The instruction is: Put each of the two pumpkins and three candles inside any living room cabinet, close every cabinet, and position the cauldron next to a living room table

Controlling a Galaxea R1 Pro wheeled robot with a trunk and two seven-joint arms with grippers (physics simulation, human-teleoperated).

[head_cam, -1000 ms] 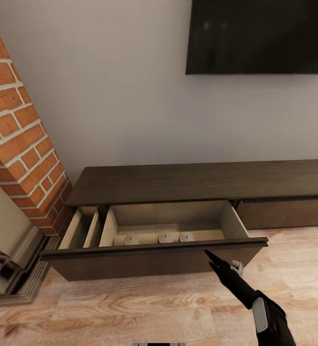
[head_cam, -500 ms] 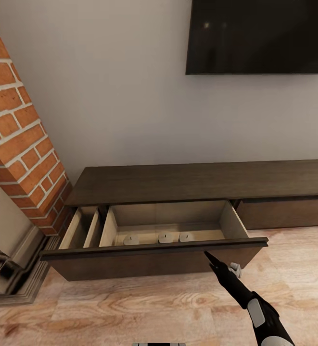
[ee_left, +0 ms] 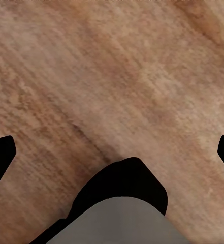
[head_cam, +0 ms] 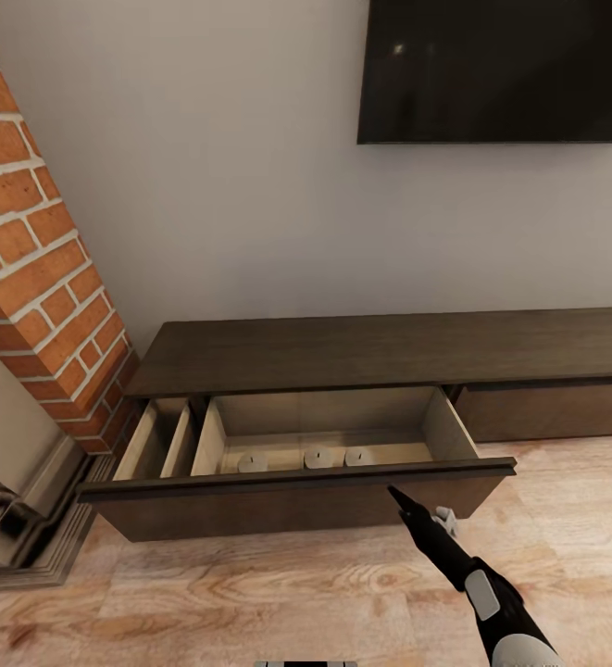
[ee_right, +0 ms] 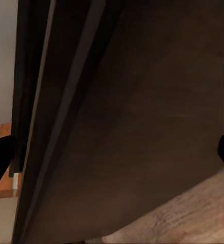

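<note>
Dark-brown cabinet drawer stood open, three candles inside it. Right gripper, jaws spread, sat just before the front; pushing squarely should close it.

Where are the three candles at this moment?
In the head view, the three candles sit in a row on the floor of the open cabinet drawer's wide compartment, just behind its front panel, with the right gripper at that panel's front.

- Cabinet: dark-brown wood, matt, faint grain; pale, smooth wood inside its open drawer.
- Floor before the cabinet: light, streaky wood, slight sheen.
- Fireplace beside the cabinet: rough red brick, pale mortar.
- Screen above the cabinet: glossy black.
</note>
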